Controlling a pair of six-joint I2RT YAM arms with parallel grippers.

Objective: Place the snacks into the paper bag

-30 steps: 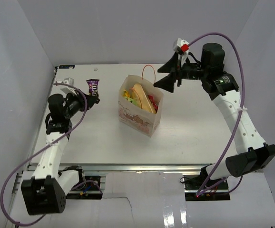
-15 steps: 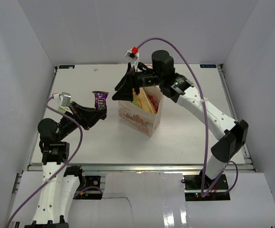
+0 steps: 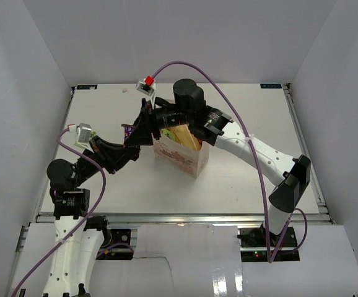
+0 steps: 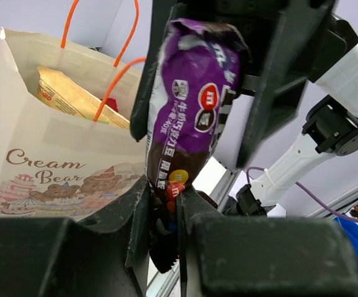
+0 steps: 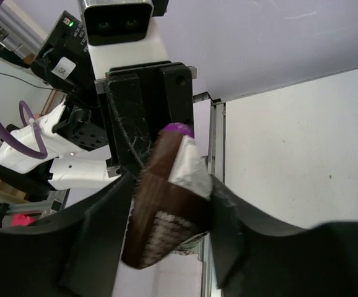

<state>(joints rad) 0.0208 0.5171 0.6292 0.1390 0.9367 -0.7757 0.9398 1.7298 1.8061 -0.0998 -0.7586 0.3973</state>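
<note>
Table [image 3: 247,179] first: the paper bag [image 3: 182,158] stands upright near its centre, with the chip bag [image 3: 185,136] already inside.

What changed: a second ago the right arm hung at 2 o'clock of the bag with its jaws wide. It has since swung across the bag's mouth and now sits at 10 o'clock. The left arm has lifted from the far-left table edge to meet it there.

Right gripper [image 5: 170,185]: its jaws have narrowed and now flank the top end of the purple packet [image 4: 194,105]. They don't pinch it yet.

Left gripper [image 4: 166,198]: clamped tight on the packet's bottom end, holding it upright in the air just beside the bag at 10 o'clock, not inside.

We read this as a hand-over being set up. The purple packet and a green one on the table are the only snacks we see outside the bag. The risk is a left release before the right pinch is firm.
</note>
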